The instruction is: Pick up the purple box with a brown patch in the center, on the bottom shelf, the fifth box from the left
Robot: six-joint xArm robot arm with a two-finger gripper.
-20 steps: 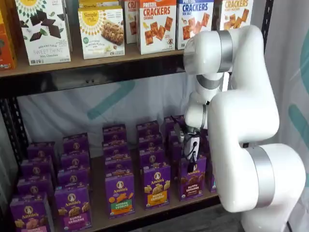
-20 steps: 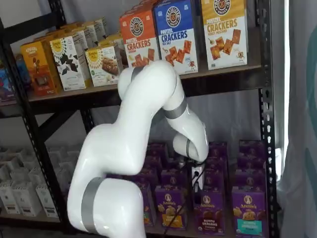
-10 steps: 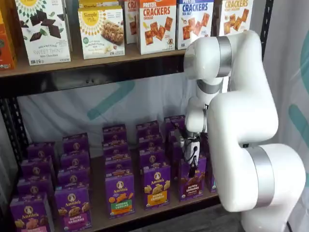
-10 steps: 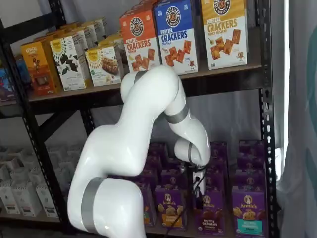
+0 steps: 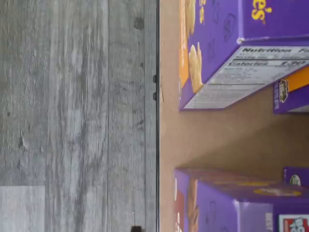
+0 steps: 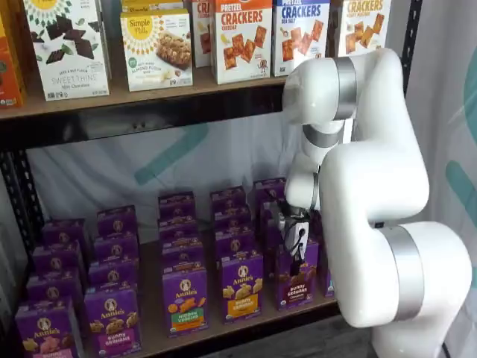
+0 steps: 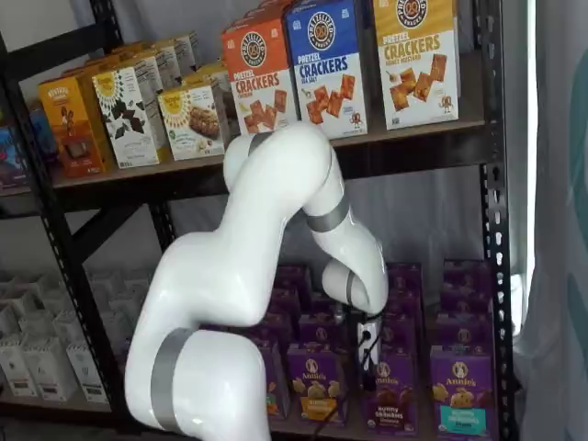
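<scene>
The purple box [image 6: 297, 282] with dark brown bunny snacks on its front stands at the front of the bottom shelf [image 6: 151, 317], in both shelf views [image 7: 387, 401]. My gripper [image 6: 296, 252] hangs just in front of the box's face, and its black fingers reach down past the top edge, also in a shelf view [image 7: 369, 347]. The fingers show side-on with a cable beside them, so no gap can be made out. In the wrist view the purple box [image 5: 212, 203] lies close by on the light-brown board [image 5: 212, 140], with the shelf's front edge beside it.
Purple cartons with orange snacks [image 6: 241, 285] and a hidden-veggies band [image 6: 185, 298] stand to its left, with more rows behind. A teal-banded carton [image 7: 458, 402] is on its right. The upper board holds cracker boxes [image 6: 242, 39]. Grey floor [image 5: 72, 116] lies before the shelf.
The gripper has come down slightly, still just in front of the purple box's face. The boxes have not moved.
</scene>
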